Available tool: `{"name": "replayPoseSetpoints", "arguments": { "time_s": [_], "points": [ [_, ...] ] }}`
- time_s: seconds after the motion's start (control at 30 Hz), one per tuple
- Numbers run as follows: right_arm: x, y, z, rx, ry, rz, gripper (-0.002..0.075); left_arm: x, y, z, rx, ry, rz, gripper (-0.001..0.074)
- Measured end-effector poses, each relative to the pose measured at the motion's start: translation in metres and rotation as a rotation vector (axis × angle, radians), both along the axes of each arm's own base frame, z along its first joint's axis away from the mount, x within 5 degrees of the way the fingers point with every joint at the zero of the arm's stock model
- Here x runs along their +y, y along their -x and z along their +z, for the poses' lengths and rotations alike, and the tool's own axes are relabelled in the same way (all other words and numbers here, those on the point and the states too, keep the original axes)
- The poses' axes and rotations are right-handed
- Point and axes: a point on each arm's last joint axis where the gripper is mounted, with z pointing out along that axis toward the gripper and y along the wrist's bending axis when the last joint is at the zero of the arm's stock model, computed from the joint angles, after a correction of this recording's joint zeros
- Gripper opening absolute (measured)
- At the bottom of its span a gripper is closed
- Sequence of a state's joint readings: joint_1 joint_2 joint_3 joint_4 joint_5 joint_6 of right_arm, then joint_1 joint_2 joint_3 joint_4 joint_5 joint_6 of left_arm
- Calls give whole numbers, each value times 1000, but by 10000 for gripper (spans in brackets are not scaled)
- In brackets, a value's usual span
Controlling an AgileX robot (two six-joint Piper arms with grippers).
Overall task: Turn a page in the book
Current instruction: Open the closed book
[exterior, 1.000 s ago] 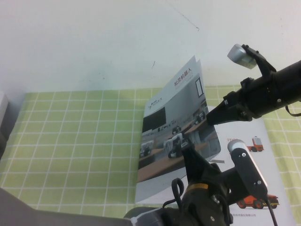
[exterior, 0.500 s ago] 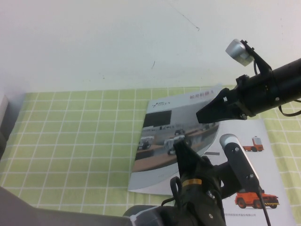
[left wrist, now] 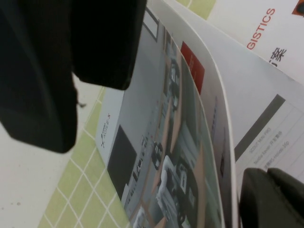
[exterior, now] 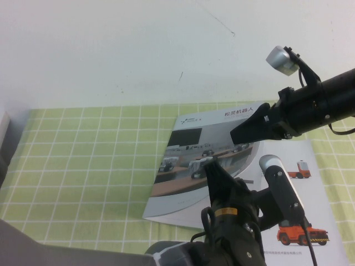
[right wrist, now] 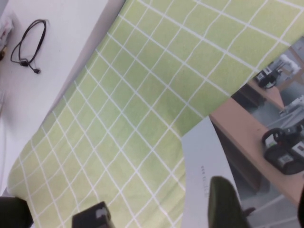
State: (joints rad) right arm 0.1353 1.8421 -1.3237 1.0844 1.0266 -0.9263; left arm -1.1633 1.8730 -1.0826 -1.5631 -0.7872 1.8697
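Observation:
The book (exterior: pixel 310 166) lies open on the green checked mat, its white inner page with red vehicle photos facing up. The page (exterior: pixel 188 166), a leaf showing the photo of robots on wooden desks, leans low to the left, still curved up off the mat. My right gripper (exterior: pixel 236 134) hovers over the leaf's upper right part. In the right wrist view the right gripper (right wrist: pixel 263 204) is open, with the leaf (right wrist: pixel 266 156) beyond its fingers. My left gripper (exterior: pixel 212 166) is at the leaf's lower middle. In the left wrist view the left gripper (left wrist: pixel 270 178) is shut beside the leaf's edge (left wrist: pixel 156 142).
The green checked mat (exterior: pixel 83 166) covers the table left of the book. White table lies behind it. A grey object (exterior: pixel 3 130) sits at the far left edge. A black cable (right wrist: pixel 31 42) lies on the white table off the mat.
The leaf has swung from near upright down toward the left. My right gripper followed it left and rose a little. My left gripper shifted slightly left.

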Motion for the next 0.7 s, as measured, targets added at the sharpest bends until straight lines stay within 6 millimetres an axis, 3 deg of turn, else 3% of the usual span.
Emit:
{"name": "replayPoseSetpoints", "arguments": {
  "time_s": [0.17, 0.43, 0.7],
  "points": [
    [-1, 0, -2, -5, 29, 2, 280, 2, -1, 2, -22, -9, 18, -4],
    [-13, -3, -4, -13, 79, -33, 32, 4, -3, 3, -47, -22, 44, -4],
    [-36, 11, 33, -152, 224, -82, 1, 4, -3, 4, -56, -26, 40, -4]
  ]
}}
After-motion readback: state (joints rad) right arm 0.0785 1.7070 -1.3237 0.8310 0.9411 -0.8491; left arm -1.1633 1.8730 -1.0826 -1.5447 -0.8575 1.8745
